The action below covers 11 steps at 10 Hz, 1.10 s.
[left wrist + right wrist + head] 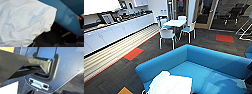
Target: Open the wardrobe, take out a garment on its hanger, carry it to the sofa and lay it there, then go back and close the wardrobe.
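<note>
1. One large blue sofa [214, 62] spans the lower right of the head view.
2. Its seat, at lower centre, carries the white garment [170, 85], draped partly over the edge.
3. Laying it well probably means spreading the cloth flat on the seat.
4. Neither gripper's fingers can be made out, so I cannot tell their state.

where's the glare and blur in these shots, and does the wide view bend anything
Head view: soft all over, and the counter and striped floor band bow toward the edge. Left wrist view: the white T-shirt is washed out in places, with bluish shadows in its creases, against the blue sofa. Right wrist view: sheen streaks across the robot's own dark plate.
</note>
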Tool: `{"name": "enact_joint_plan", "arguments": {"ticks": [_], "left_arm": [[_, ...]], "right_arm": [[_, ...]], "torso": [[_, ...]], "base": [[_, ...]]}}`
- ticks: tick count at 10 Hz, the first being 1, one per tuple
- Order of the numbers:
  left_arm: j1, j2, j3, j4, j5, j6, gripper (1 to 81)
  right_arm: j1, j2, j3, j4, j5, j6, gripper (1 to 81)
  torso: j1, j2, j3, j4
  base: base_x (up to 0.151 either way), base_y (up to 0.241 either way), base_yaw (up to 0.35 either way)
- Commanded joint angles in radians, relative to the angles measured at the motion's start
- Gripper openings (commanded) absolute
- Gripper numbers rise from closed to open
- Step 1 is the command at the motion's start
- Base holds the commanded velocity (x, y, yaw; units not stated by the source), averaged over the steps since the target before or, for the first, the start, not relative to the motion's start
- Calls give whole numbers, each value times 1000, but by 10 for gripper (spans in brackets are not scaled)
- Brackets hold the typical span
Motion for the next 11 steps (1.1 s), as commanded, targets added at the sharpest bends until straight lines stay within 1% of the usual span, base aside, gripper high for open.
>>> {"name": "enact_joint_plan", "arguments": {"ticks": [1,2,3,4,5,6,8,9,11], "left_arm": [[101,-56,92,260,-47,8,811],[147,-68,80,291,-105,10,811],[192,-77,63,303,-131,10,811],[238,-74,25,326,-135,8,811],[276,-57,-30,340,-139,8,811],[307,-31,-99,341,-179,8,811],[345,19,-250,341,-320,10,811],[355,44,-325,341,-377,10,811],[376,82,-445,340,-441,8,811]], "right_arm": [[6,9,8,-2,-55,1,811],[9,9,7,-2,-55,1,811],[9,9,7,-4,-55,1,811],[9,9,7,-4,-55,1,811],[9,9,5,-6,-48,-1,811],[11,9,2,-6,-48,-1,811],[9,9,0,-6,-48,-1,811],[9,8,0,-6,-48,-1,811],[9,9,-7,-4,-48,-1,811]], "torso": [[0,0,0,0],[0,0,0,0],[0,0,0,-23],[0,0,0,-30],[-1,0,1,-42],[-1,0,1,-55],[-2,-1,1,-78],[-2,-1,1,-92],[-2,-1,1,-118]], "base": [[0,0,0],[0,0,0],[0,0,0],[0,0,0],[0,0,0],[0,0,0],[0,0,0],[0,0,0],[0,0,0]]}}
